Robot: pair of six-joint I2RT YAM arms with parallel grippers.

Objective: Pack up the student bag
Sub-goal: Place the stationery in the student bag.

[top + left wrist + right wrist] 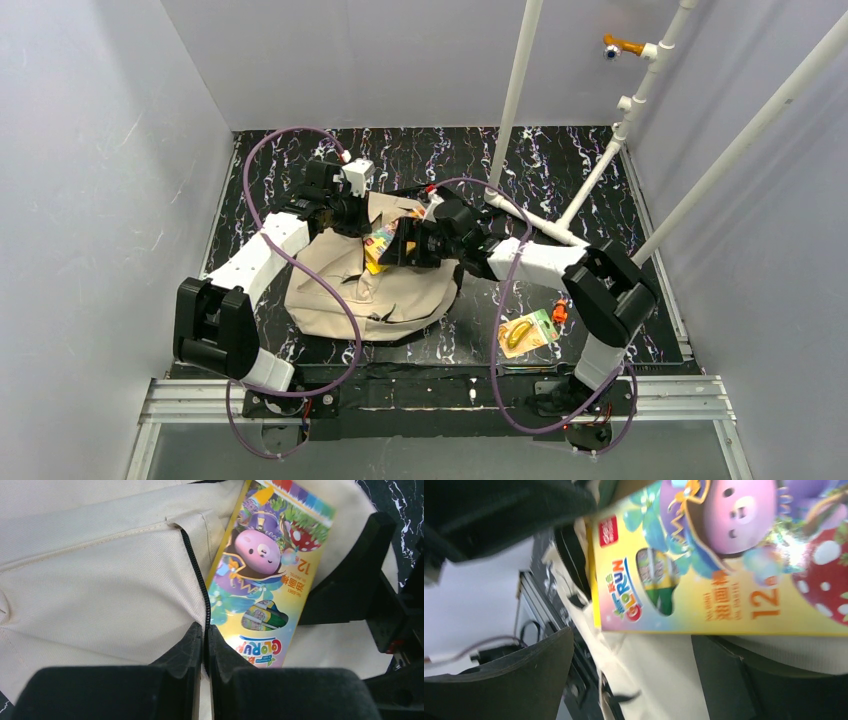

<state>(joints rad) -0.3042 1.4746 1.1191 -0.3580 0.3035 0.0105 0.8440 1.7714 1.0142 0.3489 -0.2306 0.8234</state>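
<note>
The student bag [340,290] is a large beige fabric bag lying a little left of the middle of the black table. My left gripper [352,215] is shut on the bag's black zipper edge [202,587], holding the opening's flap; its jaws [206,635] pinch the fabric. A colourful yellow crayon box [381,240] lies at the bag's opening, partly on the beige fabric [100,580]. It shows in the left wrist view [260,575] and the right wrist view [724,565]. My right gripper [400,245] is open just beside the box, jaws wide [634,640] over bag fabric [659,670].
A green-and-yellow packet [527,333] and a small orange item [559,312] lie on the table right of the bag. White pipes [520,90] rise at the back right. Grey walls enclose the table. Purple cables loop over both arms.
</note>
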